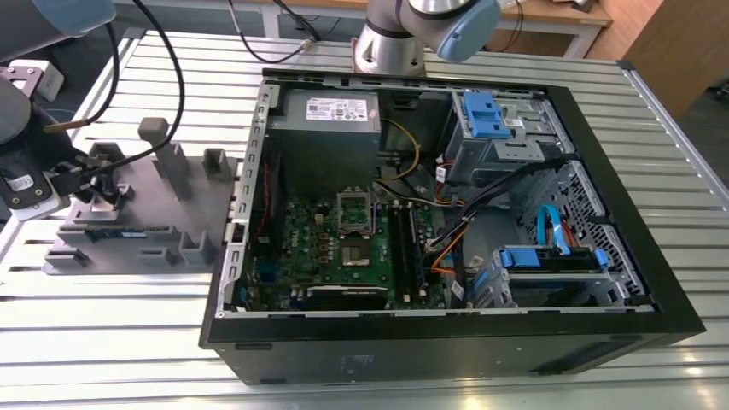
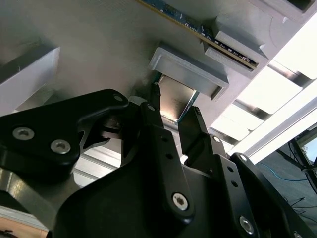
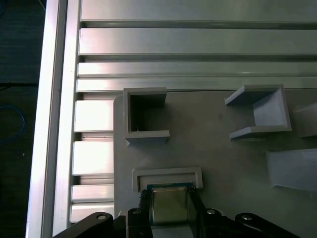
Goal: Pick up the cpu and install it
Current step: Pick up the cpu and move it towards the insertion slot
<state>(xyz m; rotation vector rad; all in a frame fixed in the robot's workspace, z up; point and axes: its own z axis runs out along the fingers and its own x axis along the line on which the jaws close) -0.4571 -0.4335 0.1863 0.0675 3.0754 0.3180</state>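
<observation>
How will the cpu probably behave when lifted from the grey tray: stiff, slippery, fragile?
The cpu looks flat and metal-topped, so it is probably stiff and unable to roll. Its shiny top suggests slippery faces. Being thin, it likely offers only narrow edges for gripping.

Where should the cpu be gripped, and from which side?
Grip the cpu by its two opposite thin edges, from the side away from the bracket: its flat top gives no hold, and the bracket blocks one edge. The claw holds those edges.
</observation>
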